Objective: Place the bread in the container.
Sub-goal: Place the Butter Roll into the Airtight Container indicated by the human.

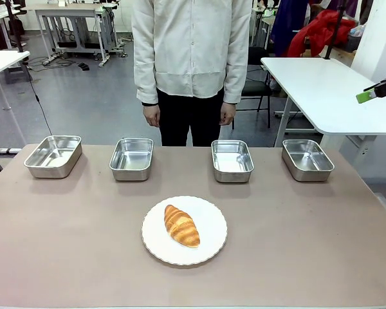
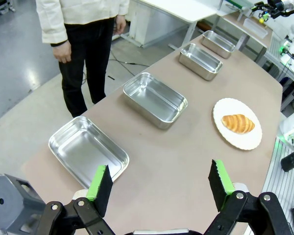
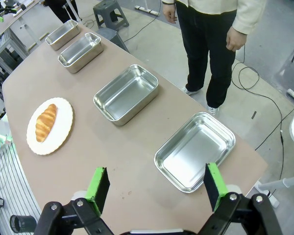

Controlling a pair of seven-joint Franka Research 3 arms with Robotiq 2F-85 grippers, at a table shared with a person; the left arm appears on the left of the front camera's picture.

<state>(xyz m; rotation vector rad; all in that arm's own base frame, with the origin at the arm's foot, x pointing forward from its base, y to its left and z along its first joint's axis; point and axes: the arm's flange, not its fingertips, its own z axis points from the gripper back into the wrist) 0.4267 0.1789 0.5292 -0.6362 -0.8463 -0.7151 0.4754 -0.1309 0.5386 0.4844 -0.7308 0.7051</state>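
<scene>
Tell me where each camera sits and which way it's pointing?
Front: robot's side of the table, facing across at the standing person; the right end effector pokes its tip in at right.
Left wrist: above the table's left end, looking along the four pans; the open left end effector rises at bottom.
Right wrist: above the right end, looking along the pans the other way; its open end effector rises at bottom.
Shared: all show the croissant on its plate, the pans, the person.
</scene>
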